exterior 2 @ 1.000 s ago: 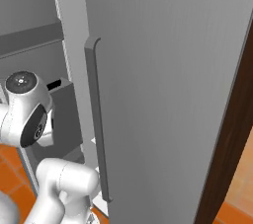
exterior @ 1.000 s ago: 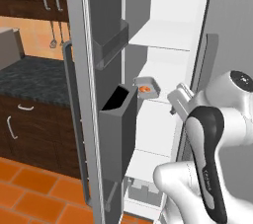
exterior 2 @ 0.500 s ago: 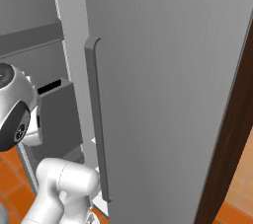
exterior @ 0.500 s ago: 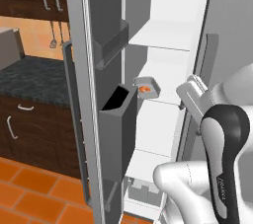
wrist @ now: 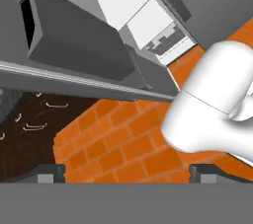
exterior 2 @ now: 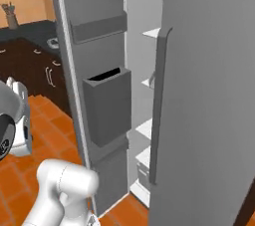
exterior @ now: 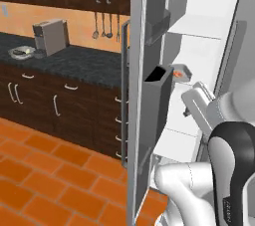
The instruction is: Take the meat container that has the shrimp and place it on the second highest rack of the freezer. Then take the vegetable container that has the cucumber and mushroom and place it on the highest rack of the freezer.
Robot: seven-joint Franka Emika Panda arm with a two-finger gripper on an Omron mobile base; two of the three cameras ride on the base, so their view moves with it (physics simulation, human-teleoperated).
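The meat container point(exterior: 180, 72) with the orange shrimp sits on a middle freezer shelf point(exterior: 191, 83), just behind the open door's dark bin point(exterior: 155, 101); it is too small to tell its long axis. The pincer point(wrist: 126, 172) holds nothing, its tips spread wide at the hand view's bottom corners, above the orange tile floor point(wrist: 113, 144).

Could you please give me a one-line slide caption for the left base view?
Freezer door open, shrimp container resting on an inner shelf while the white arm stands in front.
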